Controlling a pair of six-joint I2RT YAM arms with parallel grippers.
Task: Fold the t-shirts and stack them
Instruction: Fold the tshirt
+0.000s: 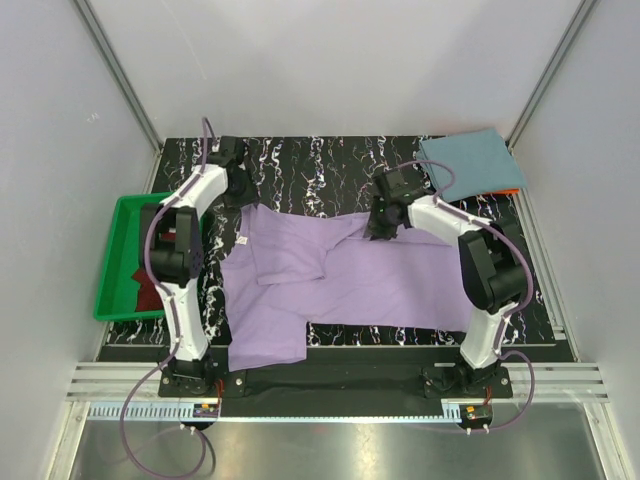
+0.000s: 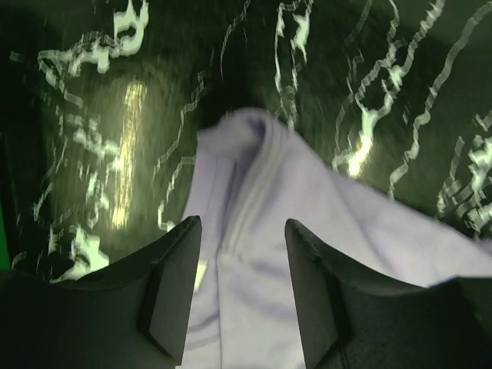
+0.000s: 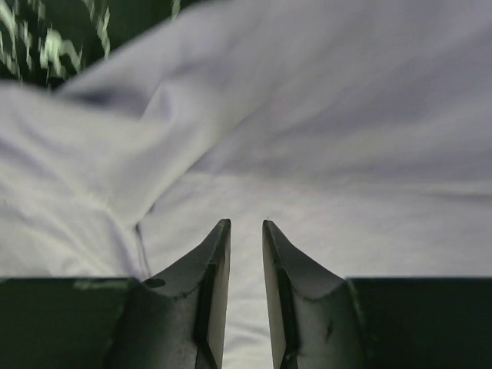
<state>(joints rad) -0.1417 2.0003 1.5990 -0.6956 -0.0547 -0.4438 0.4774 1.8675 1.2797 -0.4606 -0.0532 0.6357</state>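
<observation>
The lavender t-shirt (image 1: 340, 285) lies spread on the worktop (image 1: 320, 160), just right of the green tray (image 1: 108, 262). It looks light and limp (nothing stiff to push against), so a pinch on a seamed, doubled edge should hold best. The left hand (image 2: 242, 231) stands apart over such an edge. The right hand (image 3: 246, 224) is nearly together, gripping nothing.

place: robot lab test cell | cues: plain white walls (image 1: 330, 60), aluminium frame rails (image 1: 340, 380), black marbled table (image 1: 320, 165)
</observation>
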